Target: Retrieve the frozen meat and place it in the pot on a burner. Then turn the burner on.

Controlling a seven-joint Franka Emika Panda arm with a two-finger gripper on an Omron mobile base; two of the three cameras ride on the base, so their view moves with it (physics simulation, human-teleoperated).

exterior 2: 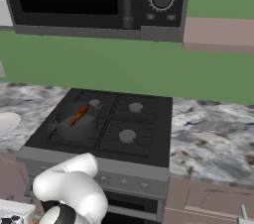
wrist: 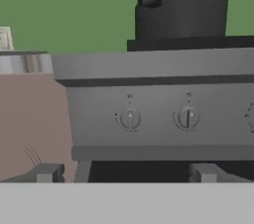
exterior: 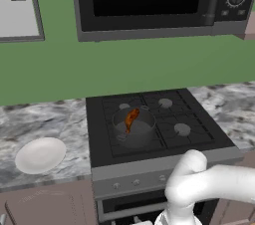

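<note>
The dark grey pot point(exterior: 133, 128) point(exterior 2: 74, 121) stands on the front left burner of the black stove point(exterior: 199, 134). The frozen meat point(exterior: 131, 118) point(exterior 2: 79, 115), a small orange-brown piece, lies inside it. In the hand view the pot point(wrist: 181, 15) rises above the stove's grey front panel, which carries two round knobs point(wrist: 130, 118) point(wrist: 187, 117). My gripper point(wrist: 126, 173) is held low in front of that panel, level with the knobs and a short way from them. It is open, with nothing between its fingers. My white arm point(exterior: 204, 184) bends down before the stove front.
A white plate point(exterior: 40, 154) point(exterior 2: 6, 121) lies on the marble counter left of the stove. A black microwave point(exterior: 149, 0) point(exterior 2: 94, 0) hangs above the burners. A brown cabinet front point(wrist: 30, 124) sits left of the panel. More knobs point(exterior 2: 124, 183) line the stove front.
</note>
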